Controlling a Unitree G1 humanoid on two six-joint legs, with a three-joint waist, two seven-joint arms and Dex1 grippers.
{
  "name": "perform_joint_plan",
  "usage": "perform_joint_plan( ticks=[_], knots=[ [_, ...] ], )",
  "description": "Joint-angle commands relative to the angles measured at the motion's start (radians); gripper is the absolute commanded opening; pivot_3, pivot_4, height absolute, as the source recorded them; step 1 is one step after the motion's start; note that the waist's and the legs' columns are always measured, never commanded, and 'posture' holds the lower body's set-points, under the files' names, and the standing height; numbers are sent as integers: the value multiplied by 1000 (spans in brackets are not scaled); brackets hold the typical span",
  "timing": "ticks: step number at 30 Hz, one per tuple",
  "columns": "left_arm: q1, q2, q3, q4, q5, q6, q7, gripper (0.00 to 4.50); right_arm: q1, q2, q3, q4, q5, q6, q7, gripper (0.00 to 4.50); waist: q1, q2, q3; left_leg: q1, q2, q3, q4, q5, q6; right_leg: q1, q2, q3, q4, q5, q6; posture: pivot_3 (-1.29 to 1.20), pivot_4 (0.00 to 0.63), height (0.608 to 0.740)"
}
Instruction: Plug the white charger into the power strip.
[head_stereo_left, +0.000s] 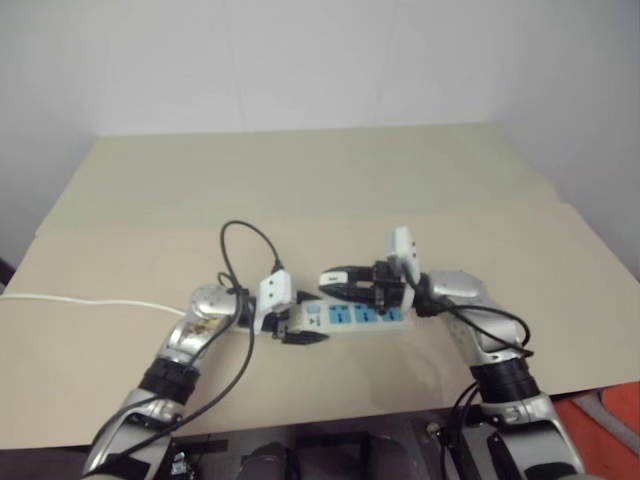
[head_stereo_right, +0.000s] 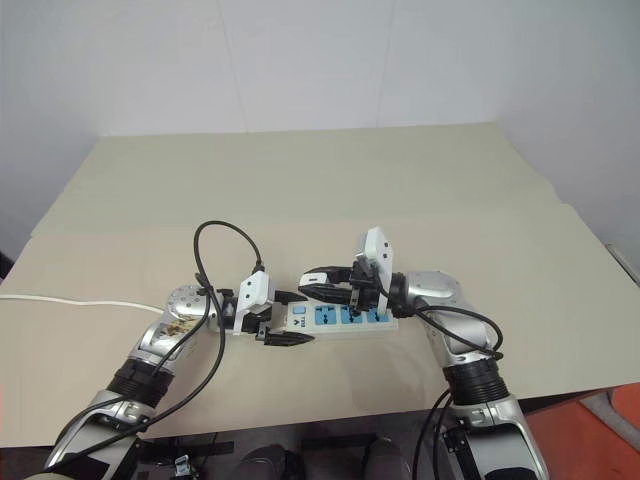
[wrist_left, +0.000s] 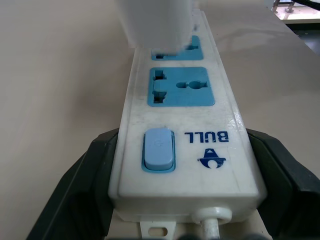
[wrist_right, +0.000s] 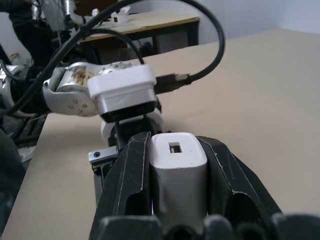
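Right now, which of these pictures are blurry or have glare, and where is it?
Left wrist view: the white charger is a soft, out-of-focus blur, while the power strip near the switch is sharp, with a faint sheen. Right wrist view: the charger between the right gripper's fingers is crisp; the background is soft. Eye views: even, flat light, weak shadows on the table.

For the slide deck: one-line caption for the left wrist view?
Left gripper clamps the power strip at its switch end; the white charger sits over a blue socket.
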Motion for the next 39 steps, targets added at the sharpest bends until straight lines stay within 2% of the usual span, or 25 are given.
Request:
perform_joint_plan(
  ticks=[1, 16, 31, 39],
  knots=[
    [14, 23, -19, -13, 19, 12, -10, 3286, -5, 11, 7, 33, -12, -62, 1, 1153, 0, 0, 0, 0, 0, 0, 0, 0, 0, 0, 0, 0, 0, 0, 0, 0, 150, 740],
    [28, 39, -17, -48, 15, 32, -8, 3286, -40, 27, 28, 197, -48, -159, 24, 1153, -3, 0, 0, 2, 0, 0, 0, 0, 0, 2, 1, 0, 0, 0, 0, 0, 150, 740],
    [29, 50, -21, -51, 6, 33, 1, 3286, -30, -96, 4, 264, -52, -212, 160, 1153, 5, 0, 0, 2, 1, 0, 0, 0, -1, 2, 1, 1, 0, 0, 0, 0, 150, 740],
    [36, 55, -20, -55, 3, 35, 7, 3286, -50, -120, -11, 347, -59, -264, 188, 1153, 5, 0, 0, 2, 1, 0, 0, 0, -1, 2, 1, 1, 0, 0, 0, 0, 150, 740]
  ],
)
